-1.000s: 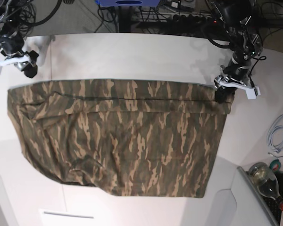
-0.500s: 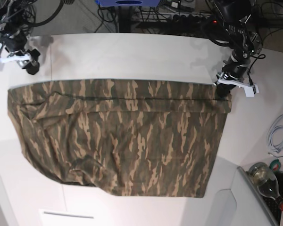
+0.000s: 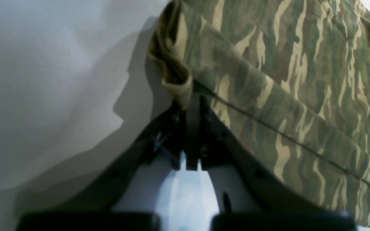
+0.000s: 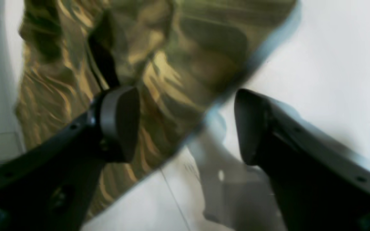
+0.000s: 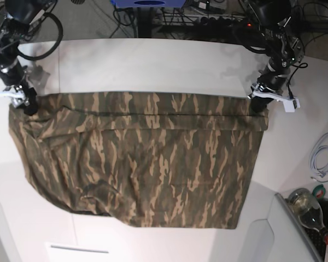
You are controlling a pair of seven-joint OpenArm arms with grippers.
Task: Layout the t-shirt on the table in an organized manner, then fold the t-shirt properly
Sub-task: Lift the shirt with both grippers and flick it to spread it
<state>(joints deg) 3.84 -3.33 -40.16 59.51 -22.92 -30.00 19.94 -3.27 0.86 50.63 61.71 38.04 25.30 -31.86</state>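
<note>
Camo t-shirt (image 5: 142, 158) lay spread flat on the white table (image 5: 153, 63), folded strip along its far edge, hem side toward the cam. You had the left gripper (image 5: 258, 106) at the shirt's far corner on base-view right; wrist cam showed its jaws pinched together on the rolled tan edge of the cloth, so clamped on the t-shirt (image 3: 268, 80). Your right gripper (image 5: 23, 102) sat at the shirt's opposite far corner, base-view left. Its wrist cam showed jaws spread wide, one fingertip (image 4: 120, 122) over the camo fabric (image 4: 172, 64), the other (image 4: 252, 125) over bare table (image 4: 332, 48), cloth edge running between them. Pic was blurred, so couldn't tell if either pad touched the shirt. Lower left of the shirt had wrinkles in base view. Bottle (image 5: 309, 210) and coiled cable (image 5: 322, 158) sat off the shirt's right side, well apart from it.
</note>
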